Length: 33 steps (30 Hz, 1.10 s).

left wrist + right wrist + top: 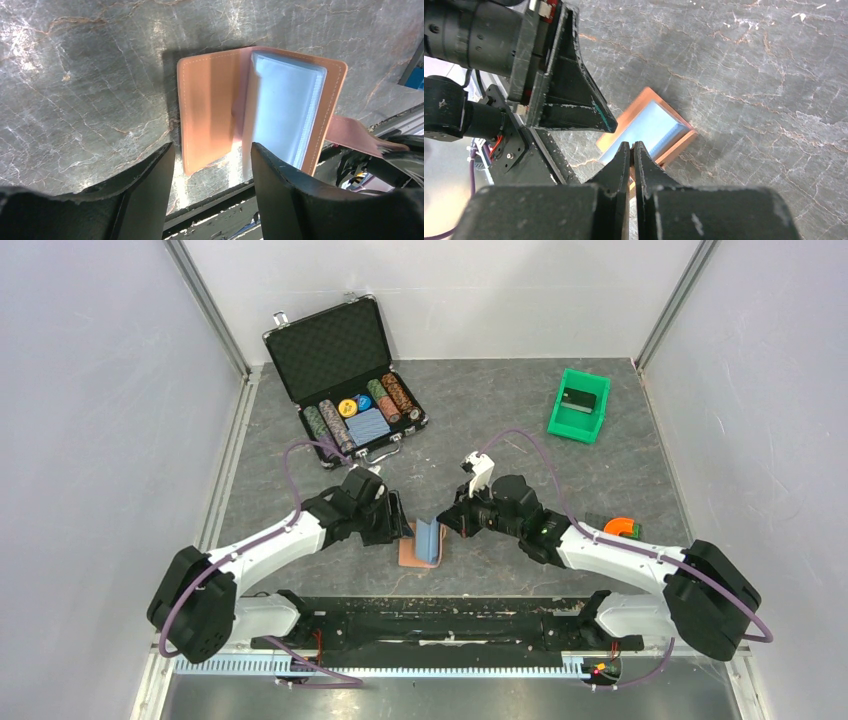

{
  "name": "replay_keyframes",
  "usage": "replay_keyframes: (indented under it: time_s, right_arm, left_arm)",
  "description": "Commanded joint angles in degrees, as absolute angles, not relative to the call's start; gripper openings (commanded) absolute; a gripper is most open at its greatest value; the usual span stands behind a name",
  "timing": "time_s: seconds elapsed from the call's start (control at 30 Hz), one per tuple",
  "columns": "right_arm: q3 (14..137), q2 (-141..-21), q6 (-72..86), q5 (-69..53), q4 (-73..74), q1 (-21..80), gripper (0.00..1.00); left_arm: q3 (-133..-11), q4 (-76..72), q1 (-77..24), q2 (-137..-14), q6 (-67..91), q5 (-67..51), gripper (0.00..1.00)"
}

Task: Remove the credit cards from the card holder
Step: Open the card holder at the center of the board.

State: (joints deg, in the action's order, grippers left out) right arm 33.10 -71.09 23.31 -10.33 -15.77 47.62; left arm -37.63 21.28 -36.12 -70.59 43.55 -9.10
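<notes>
The card holder (420,545) lies open on the grey table near the front edge, brown outside, with light blue sleeves standing up; it also shows in the left wrist view (210,110) and the right wrist view (651,127). No dark grey credit cards show; any inside the sleeves are hidden. My left gripper (398,526) is open and empty, its jaws just short of the holder's near-left edge (212,150). My right gripper (447,523) is shut on the holder's brown strap (352,135) at the right side, with the brown strip pinched between the tips (632,146).
An open black hard case (345,380) with poker chips stands at the back left. A green bin (560,415) holding a black block (578,398) is at the back right. An orange object (622,527) lies by the right arm. The black base rail (430,615) runs along the front.
</notes>
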Motion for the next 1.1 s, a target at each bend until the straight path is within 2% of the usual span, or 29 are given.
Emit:
replay_keyframes:
  time_s: [0.0,0.37,0.7,0.9,1.07]
  right_arm:
    - [36.6,-70.7,22.6,-12.2,-17.6,47.4,0.0]
    - [34.1,-70.7,22.8,-10.5,-17.5,47.0,0.0]
    - [25.8,-67.2,23.2,-5.4,-13.4,41.5,0.0]
    - [23.6,-66.9,22.7,-5.6,-13.3,39.4,0.0]
    - [23.3,-67.0,22.6,-6.1,-13.3,38.9,0.0]
  left_arm:
    - [-36.9,22.0,-36.3,-69.1,43.8,-7.5,0.64]
    - [-36.9,18.3,-36.3,-67.7,44.4,-10.4,0.66]
    - [-37.8,18.7,-36.2,-70.8,43.5,-11.6,0.65]
    - [-40.2,17.8,-36.3,-74.3,41.9,-14.8,0.63]
    - [-41.1,13.8,-36.3,-76.0,42.1,-20.5,0.55]
